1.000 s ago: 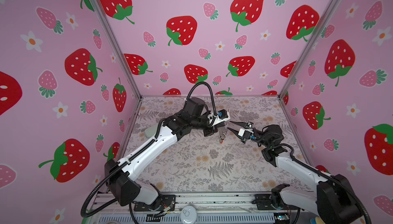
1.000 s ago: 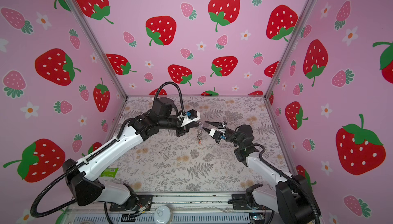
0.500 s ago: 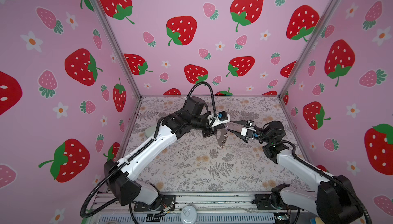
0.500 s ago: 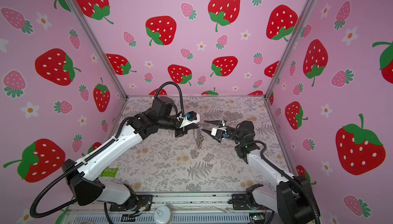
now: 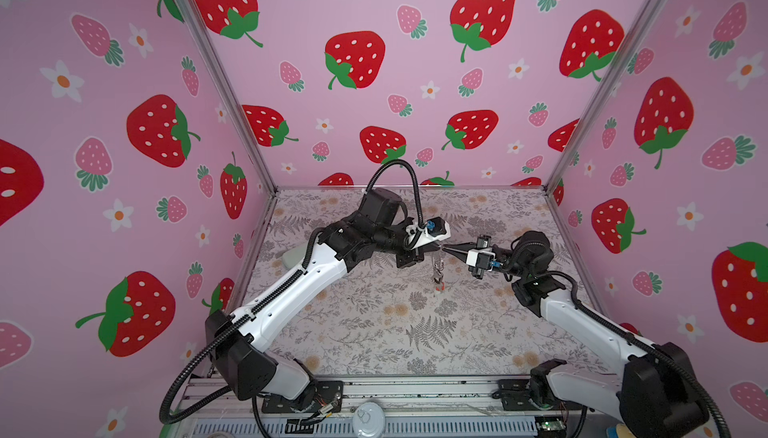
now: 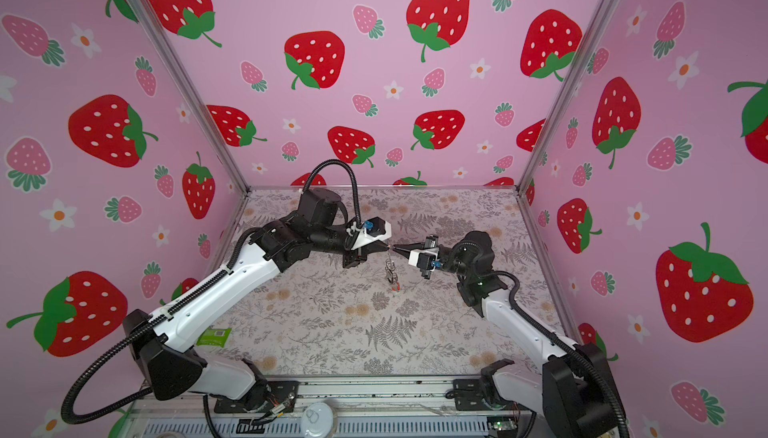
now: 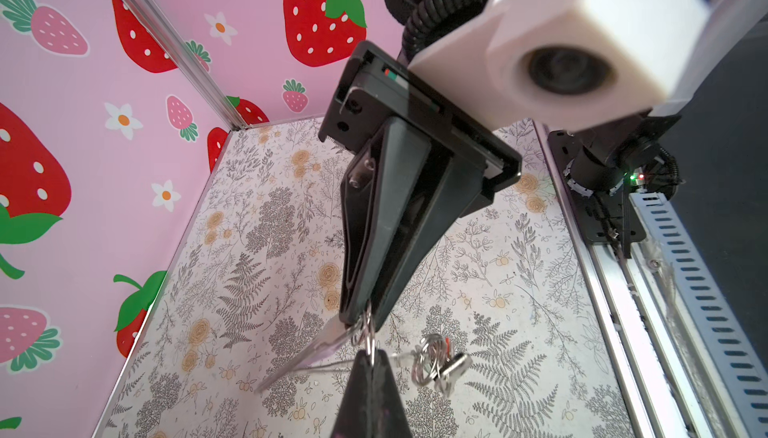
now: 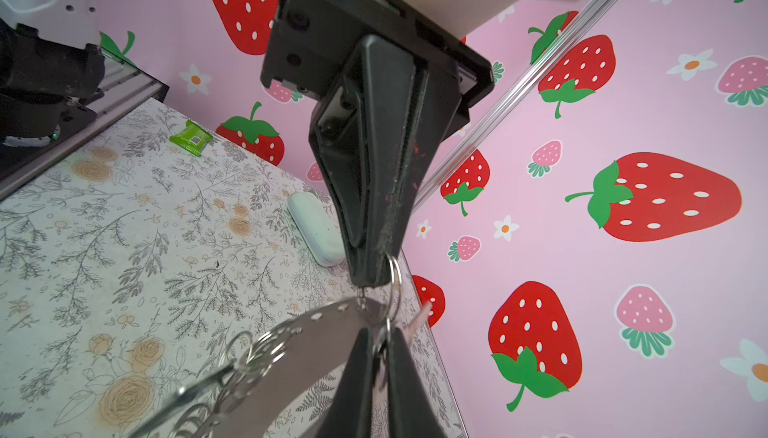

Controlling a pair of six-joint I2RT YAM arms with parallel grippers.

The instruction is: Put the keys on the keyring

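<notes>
There's the keyring, up in the air over the middle of the desk, a touch toward its back edge, keys dangling beneath it, with the left gripper and right gripper meeting tip to tip, both pinched tight on the ring.

The keys hang too small to tell apart.

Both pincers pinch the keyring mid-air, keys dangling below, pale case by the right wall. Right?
No. The pale case lies by the left wall, not the right; a top view shows it. The rest stands: left pincer and right pincer both pinch the keyring mid-air, keys dangling below.
</notes>
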